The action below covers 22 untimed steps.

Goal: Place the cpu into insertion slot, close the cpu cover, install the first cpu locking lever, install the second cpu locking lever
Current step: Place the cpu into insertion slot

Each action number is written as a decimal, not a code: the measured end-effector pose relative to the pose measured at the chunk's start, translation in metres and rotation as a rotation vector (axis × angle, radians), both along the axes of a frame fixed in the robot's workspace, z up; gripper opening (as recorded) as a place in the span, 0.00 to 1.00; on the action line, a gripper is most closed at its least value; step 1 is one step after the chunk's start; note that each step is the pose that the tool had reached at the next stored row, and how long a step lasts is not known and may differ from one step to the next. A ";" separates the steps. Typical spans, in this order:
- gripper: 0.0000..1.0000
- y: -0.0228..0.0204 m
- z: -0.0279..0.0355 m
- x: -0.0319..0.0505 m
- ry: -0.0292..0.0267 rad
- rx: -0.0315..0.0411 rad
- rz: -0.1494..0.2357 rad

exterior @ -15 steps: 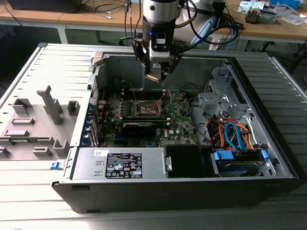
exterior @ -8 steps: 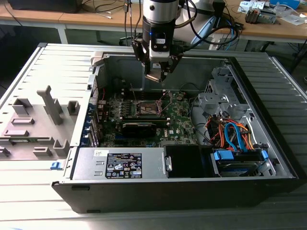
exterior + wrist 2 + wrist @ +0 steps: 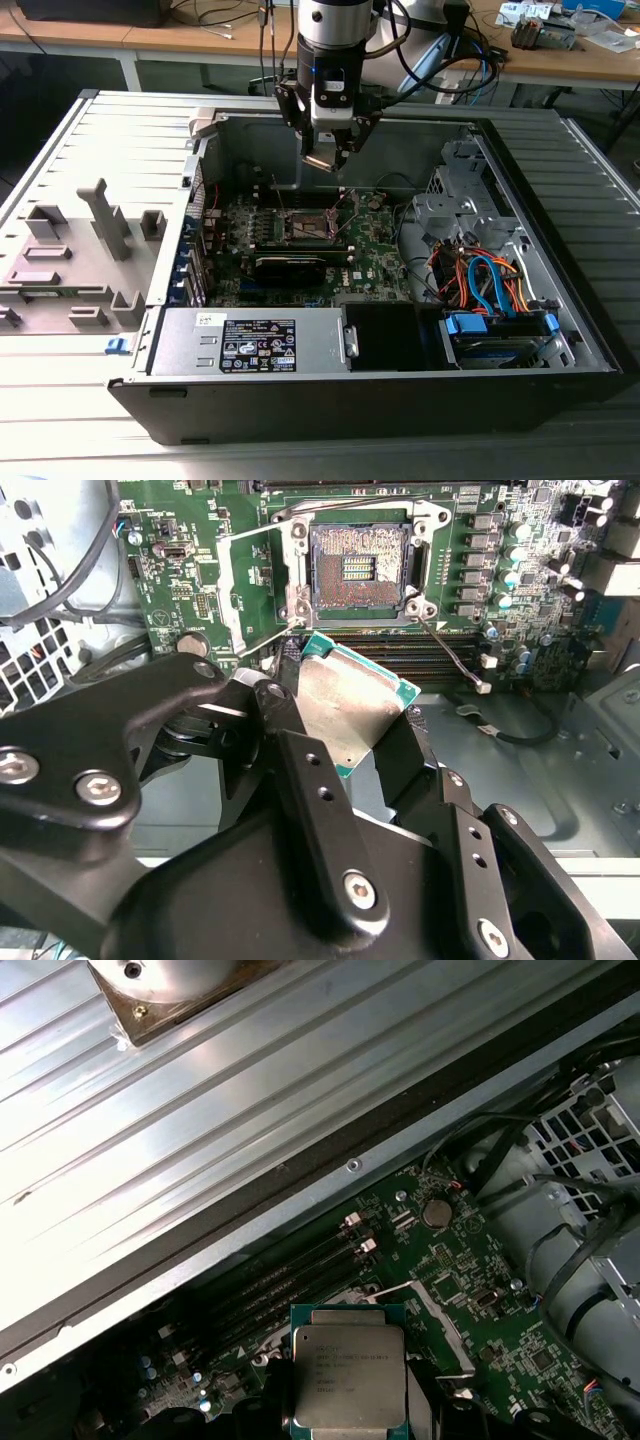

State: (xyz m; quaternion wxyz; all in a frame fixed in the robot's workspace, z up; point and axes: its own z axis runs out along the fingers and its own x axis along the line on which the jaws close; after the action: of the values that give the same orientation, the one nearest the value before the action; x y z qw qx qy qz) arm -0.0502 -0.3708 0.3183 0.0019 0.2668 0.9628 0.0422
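Observation:
My gripper [image 3: 325, 152] hangs above the motherboard inside the open computer case and is shut on the cpu [image 3: 350, 705], a flat square chip with a silver top and a green edge. The cpu [image 3: 348, 1375] is held tilted between the black fingers [image 3: 300, 770], a little above and to one side of the insertion slot [image 3: 360, 568]. The insertion slot [image 3: 308, 226] lies uncovered, with its brownish contact field showing. The cpu cover [image 3: 243, 585], a silver frame, stands swung open beside the slot. A thin wire locking lever [image 3: 448, 648] sticks out from one corner of the slot.
Long memory slots [image 3: 420, 655] run beside the socket. A black card [image 3: 290, 265] lies in front of the socket, and the power supply [image 3: 255, 343] is nearer still. A drive cage with coloured cables [image 3: 490, 285] fills the exterior view's right. Grey fixtures [image 3: 90, 240] stand outside the case.

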 end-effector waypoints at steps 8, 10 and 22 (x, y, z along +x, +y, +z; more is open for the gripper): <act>0.54 0.0000 -0.0001 0.0000 0.0000 0.0001 -0.004; 0.54 0.0000 -0.0001 0.0000 0.0000 0.0000 -0.005; 0.54 0.0000 -0.0003 0.0000 0.0000 0.0000 -0.012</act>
State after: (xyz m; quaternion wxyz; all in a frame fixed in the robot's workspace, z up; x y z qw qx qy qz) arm -0.0502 -0.3708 0.3180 0.0022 0.2725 0.9612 0.0422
